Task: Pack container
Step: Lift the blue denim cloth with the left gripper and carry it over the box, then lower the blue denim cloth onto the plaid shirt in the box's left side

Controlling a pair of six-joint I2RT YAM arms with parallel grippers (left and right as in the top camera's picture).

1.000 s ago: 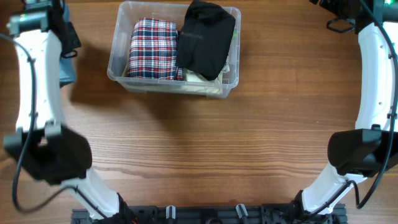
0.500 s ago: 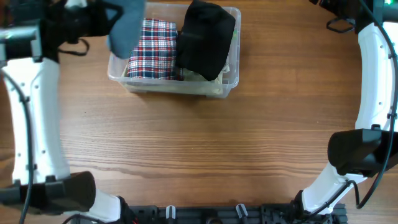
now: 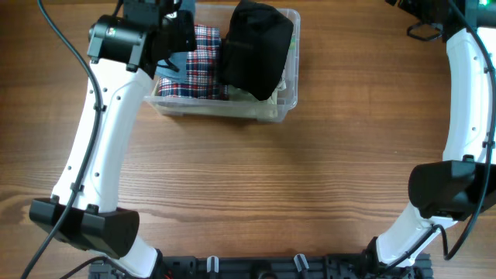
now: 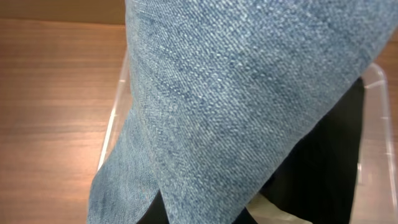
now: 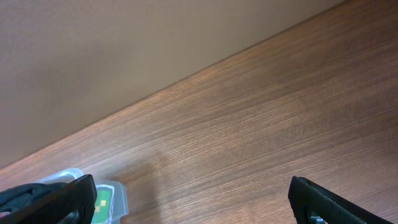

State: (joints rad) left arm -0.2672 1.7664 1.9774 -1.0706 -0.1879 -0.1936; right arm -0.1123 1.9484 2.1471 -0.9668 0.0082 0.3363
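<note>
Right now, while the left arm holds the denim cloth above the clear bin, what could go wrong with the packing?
1. The denim cloth hangs across the left wall of the container. If it is released there, part of it may drape outside onto the table.
2. The black garment appears to bulge past the back rim, and the plaid cloth fills the left side. The denim may therefore pile high and slide off.

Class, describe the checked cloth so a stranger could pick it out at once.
Find the clear container at the far edge of the table. The cloth lies folded in its left half. It alone is red, white and navy plaid; the black garment to its right and the blue denim to its left are plain.
</note>
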